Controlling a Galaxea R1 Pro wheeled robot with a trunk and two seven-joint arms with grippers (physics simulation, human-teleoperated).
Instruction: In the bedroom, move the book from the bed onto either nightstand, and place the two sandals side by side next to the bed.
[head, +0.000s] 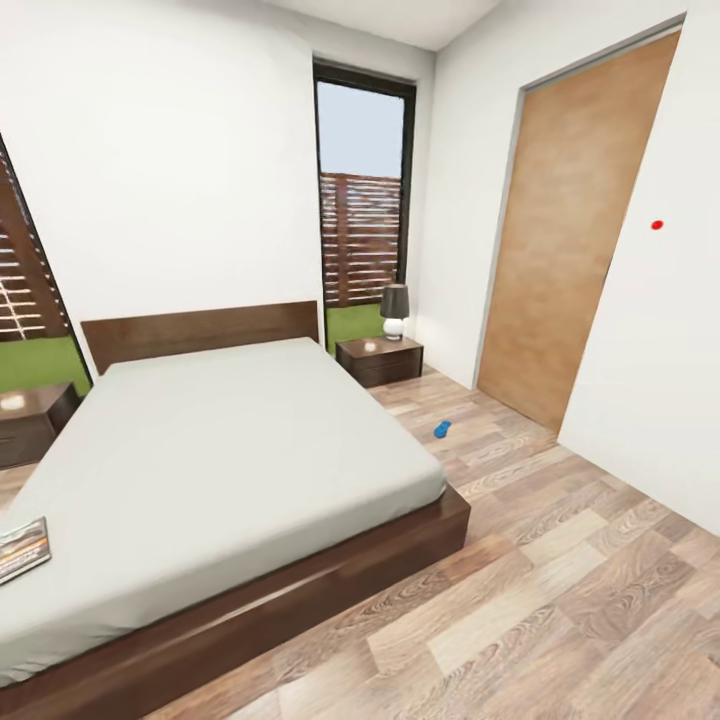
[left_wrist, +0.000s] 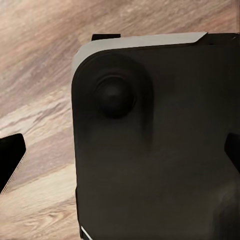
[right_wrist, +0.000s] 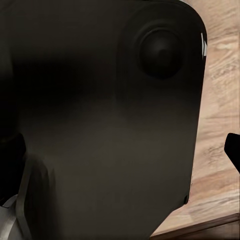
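Note:
The bed (head: 230, 440), with its grey mattress and dark wood base, takes up the left of the head view. At the picture's left edge the book (head: 22, 548) lies flat on the mattress near the foot corner. One blue sandal (head: 441, 429) rests on the plank floor to the right of the bed; the other sandal is out of view. A nightstand (head: 380, 360) stands right of the headboard, and its twin (head: 30, 420) stands on the left. My left gripper (left_wrist: 120, 160) and right gripper (right_wrist: 125, 155) are open and empty, held close to my dark body.
A lamp (head: 394, 310) stands on the right nightstand. A brown door (head: 570, 230) is in the right wall, with a tall window (head: 362, 200) behind the nightstand. Wood floor (head: 560, 580) stretches from the bed to the right wall.

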